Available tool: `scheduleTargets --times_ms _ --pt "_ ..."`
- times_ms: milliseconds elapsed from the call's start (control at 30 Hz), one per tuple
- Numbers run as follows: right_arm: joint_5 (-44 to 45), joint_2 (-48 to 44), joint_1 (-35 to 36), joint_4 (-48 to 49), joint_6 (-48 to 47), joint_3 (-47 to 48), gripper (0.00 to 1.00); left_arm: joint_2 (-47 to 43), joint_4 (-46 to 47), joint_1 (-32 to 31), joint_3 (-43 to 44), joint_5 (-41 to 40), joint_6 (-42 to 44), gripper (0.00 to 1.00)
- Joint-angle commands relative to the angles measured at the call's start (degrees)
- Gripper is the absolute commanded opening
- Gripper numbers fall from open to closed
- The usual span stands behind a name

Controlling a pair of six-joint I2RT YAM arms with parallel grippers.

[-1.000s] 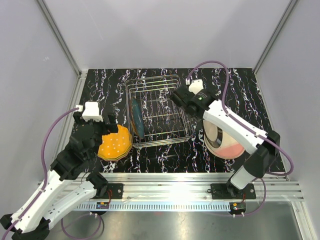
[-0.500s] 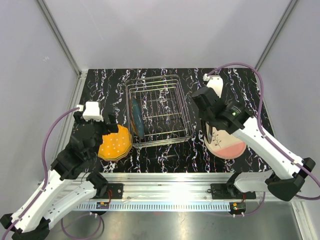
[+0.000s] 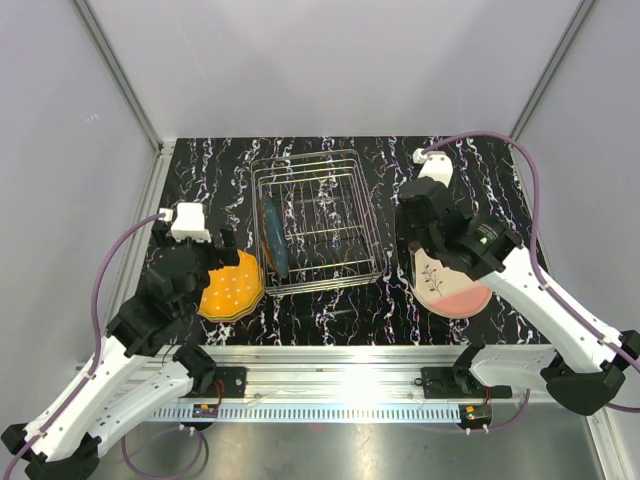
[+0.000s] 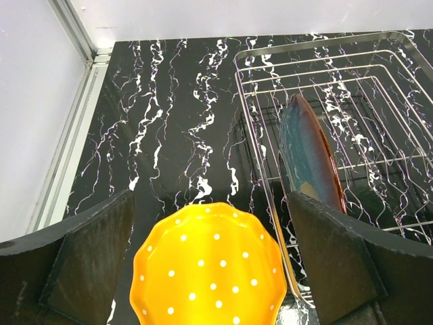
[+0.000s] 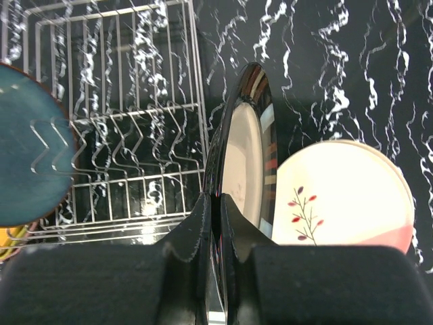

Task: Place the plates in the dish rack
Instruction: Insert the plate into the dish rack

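A black-rimmed plate (image 5: pixel 245 156) is being pinched on edge by the right tool (image 5: pixel 215 210), presumably so that it is being kept upright for a slot of the dish rack (image 3: pixel 330 215) just beside it. A teal plate (image 4: pixel 308 152) is being propped upright at the rack's left end. The left tool (image 4: pixel 210 200) is being held spread wide above the orange dotted plate (image 4: pixel 210 271), likely readied for a grasp. A cream-and-pink plate (image 5: pixel 345 196) is lying flat on the black, white-veined desk (image 3: pixel 200 170), which is being enclosed by pale walls (image 3: pixel 330 70).
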Motion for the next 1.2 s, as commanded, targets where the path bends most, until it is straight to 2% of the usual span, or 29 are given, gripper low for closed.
scheduleTargets --times_ms 0,333,700,967,1167 --pt "0.94 -3.3 0.41 10.03 -2.55 4.15 0.0 0.32 3.23 0.09 -0.01 -0.93 -0.7 0.99" --pt "-8.55 2.94 0.41 16.18 -4.49 13.56 0.0 -0.21 3.49 0.09 -0.18 -2.16 -0.44 0.99" --pt "-21.91 14.26 0.58 25.06 0.17 21.91 0.0 -0.04 3.76 0.09 -0.36 -2.69 -0.35 0.99" --pt "-26.22 21.22 1.63 31.91 6.14 23.66 0.0 -0.04 4.02 0.09 -0.45 -2.96 -0.26 0.99" --pt "-26.93 27.54 3.83 33.59 8.43 27.44 0.0 0.05 4.11 0.09 -0.62 -2.78 -0.26 0.99"
